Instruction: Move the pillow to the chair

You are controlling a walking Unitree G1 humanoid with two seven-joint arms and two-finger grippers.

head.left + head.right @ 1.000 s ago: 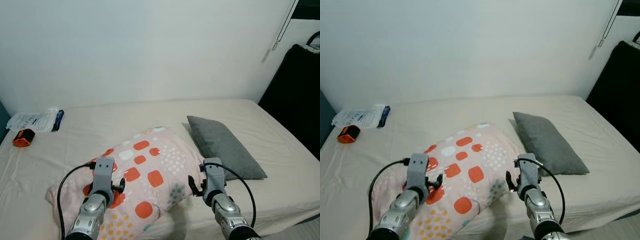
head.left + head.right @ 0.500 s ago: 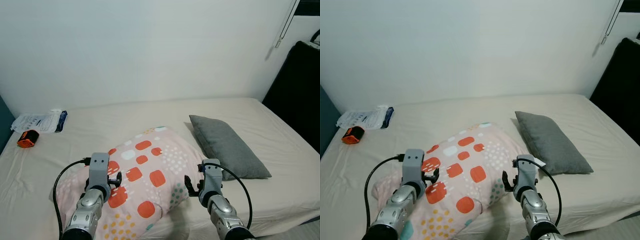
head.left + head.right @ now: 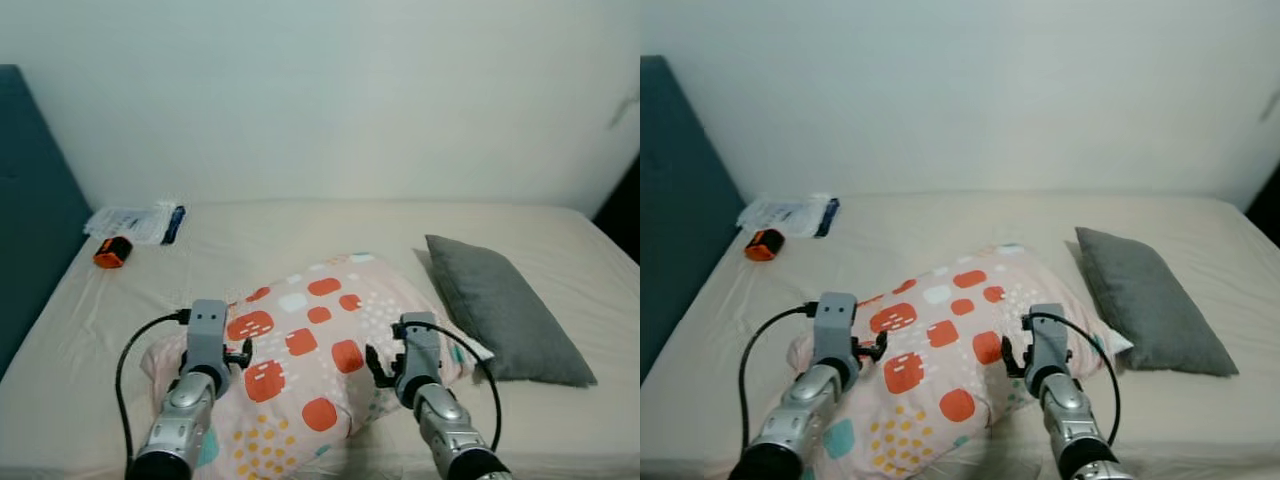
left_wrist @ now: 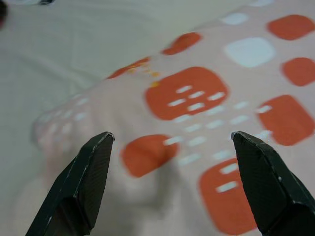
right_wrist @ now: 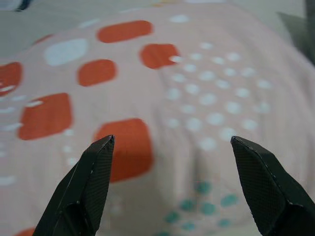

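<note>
A pink pillow (image 3: pixel 310 365) with orange squares and small dots lies on the bed (image 3: pixel 300 240), close in front of me. My left gripper (image 3: pixel 238 353) is at its left side and my right gripper (image 3: pixel 376 366) at its right side. In the left wrist view the left gripper (image 4: pixel 170 135) is open wide with the pillow's patterned cover (image 4: pixel 197 98) just beyond its fingertips. My right gripper (image 5: pixel 170 140) is open just as wide in its wrist view, with the cover (image 5: pixel 147 98) close before it. Whether the fingertips touch the fabric I cannot tell.
A grey pillow (image 3: pixel 505 310) lies just right of the pink one. At the far left of the bed are an orange object (image 3: pixel 112 251) and a white packet (image 3: pixel 135 220). A dark blue headboard (image 3: pixel 30 200) stands on the left, with a white wall behind the bed.
The whole picture has shifted right, so the camera has turned left: the headboard has come into view and the dark object at the right has mostly gone. Both grippers stay beside the pink pillow.
</note>
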